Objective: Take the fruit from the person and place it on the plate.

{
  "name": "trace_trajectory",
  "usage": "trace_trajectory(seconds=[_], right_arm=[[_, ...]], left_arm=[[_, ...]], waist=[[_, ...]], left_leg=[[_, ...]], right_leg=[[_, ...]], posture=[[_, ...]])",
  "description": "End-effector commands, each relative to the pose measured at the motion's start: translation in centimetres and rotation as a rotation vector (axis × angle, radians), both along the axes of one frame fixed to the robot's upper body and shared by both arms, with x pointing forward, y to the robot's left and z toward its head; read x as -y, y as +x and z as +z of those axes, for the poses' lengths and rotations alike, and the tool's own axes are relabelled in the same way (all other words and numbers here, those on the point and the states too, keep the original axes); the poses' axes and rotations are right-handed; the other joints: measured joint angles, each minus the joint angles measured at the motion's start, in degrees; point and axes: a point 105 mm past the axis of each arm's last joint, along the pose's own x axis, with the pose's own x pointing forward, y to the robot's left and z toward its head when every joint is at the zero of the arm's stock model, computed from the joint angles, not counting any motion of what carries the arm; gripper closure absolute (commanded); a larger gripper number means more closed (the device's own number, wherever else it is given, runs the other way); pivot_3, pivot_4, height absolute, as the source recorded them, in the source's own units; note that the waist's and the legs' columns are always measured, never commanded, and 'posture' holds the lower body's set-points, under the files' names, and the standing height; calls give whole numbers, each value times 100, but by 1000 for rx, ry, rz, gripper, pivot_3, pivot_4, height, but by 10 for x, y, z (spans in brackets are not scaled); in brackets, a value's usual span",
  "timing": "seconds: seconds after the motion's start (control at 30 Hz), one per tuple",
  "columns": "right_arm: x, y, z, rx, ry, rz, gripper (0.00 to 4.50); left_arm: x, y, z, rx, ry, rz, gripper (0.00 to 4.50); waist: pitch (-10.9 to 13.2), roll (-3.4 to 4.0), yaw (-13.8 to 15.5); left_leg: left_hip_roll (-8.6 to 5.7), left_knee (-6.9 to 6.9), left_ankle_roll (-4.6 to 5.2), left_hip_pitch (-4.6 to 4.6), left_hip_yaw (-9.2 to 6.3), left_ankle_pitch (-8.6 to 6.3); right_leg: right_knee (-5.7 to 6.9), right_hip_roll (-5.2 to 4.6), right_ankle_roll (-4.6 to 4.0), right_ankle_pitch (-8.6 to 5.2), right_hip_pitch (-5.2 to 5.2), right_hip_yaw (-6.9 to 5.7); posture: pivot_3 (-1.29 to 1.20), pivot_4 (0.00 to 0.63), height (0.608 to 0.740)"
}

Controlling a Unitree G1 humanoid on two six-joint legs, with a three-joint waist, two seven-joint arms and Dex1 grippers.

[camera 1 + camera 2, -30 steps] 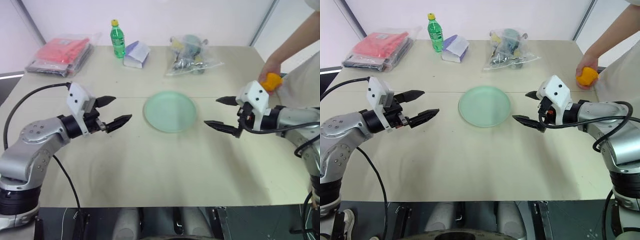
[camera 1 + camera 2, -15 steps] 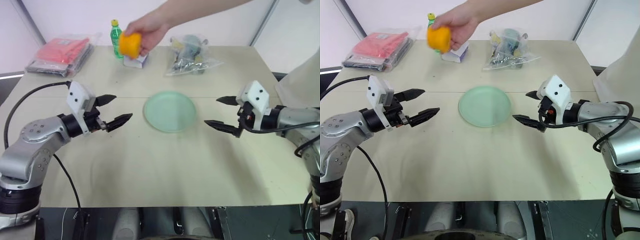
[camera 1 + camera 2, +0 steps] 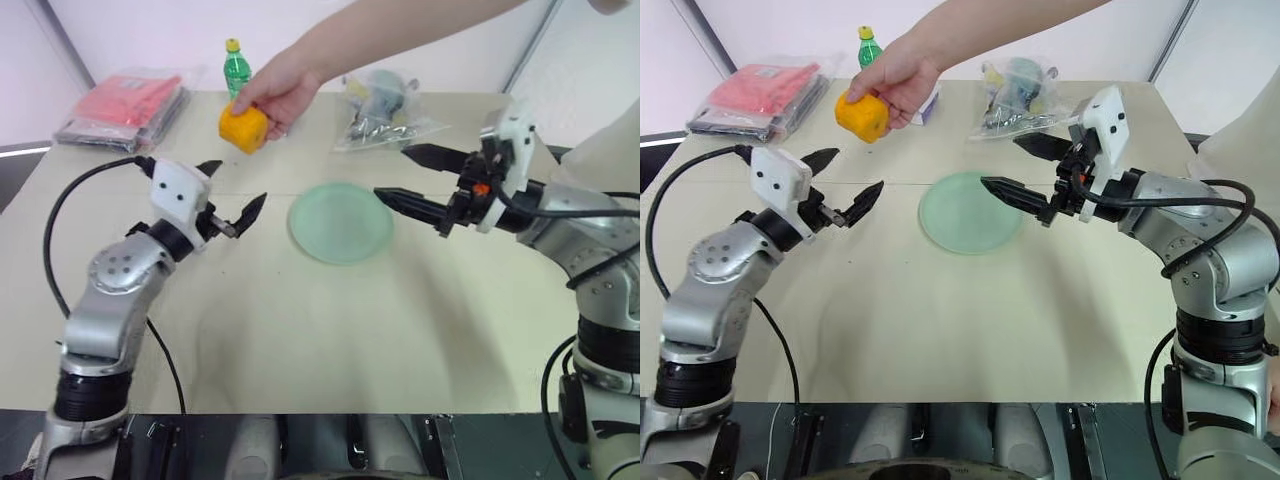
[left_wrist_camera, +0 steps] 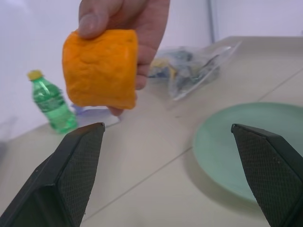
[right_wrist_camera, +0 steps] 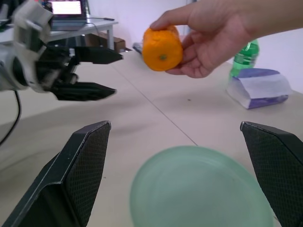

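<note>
The person's hand [image 3: 283,88] holds the orange-yellow fruit [image 3: 244,128] out above the table's far left part. My left gripper [image 3: 238,183] stands open just below and in front of the fruit, not touching it; the left wrist view has the fruit [image 4: 102,68] above and between the open fingers. The pale green plate [image 3: 340,222] lies flat and bare at the table's middle. My right gripper [image 3: 392,172] hangs open above the plate's right rim, pointing left toward the fruit [image 5: 162,48].
Along the far edge stand a green bottle [image 3: 236,78], a red flat packet [image 3: 125,105], a purple-white packet [image 5: 258,87] and a clear bag of items [image 3: 385,110]. The person's forearm reaches in from the upper right.
The person's hand has brought the fruit across from the right, toward my left gripper. The left gripper has turned and edged up toward it. My right gripper has risen and swung left over the plate's rim.
</note>
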Motion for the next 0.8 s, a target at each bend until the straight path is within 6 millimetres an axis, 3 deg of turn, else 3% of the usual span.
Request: trace_trajectory(seconds=[0.03,0.3,0.8], right_arm=[[-2,-6,7,40,-23,9,18],[-2,-7,2,35,-44,3,18],[0,-10,3,50,-50,-27,18]], left_arm=[[-4,3,16,110,3,64,0],[-4,23,34,178,-8,59,0],[0,52,45,238,-7,45,0]], waist=[[0,0,8],[0,0,79],[0,-1,77]], left_leg=[[0,0,0,0,0,0],[0,4,0,0,2,0],[0,6,0,0,1,0]], right_leg=[[0,0,0,0,0,0],[2,0,1,1,0,0],[4,2,1,1,0,-2]], posture=[[0,150,731],[0,150,731],[0,150,731]])
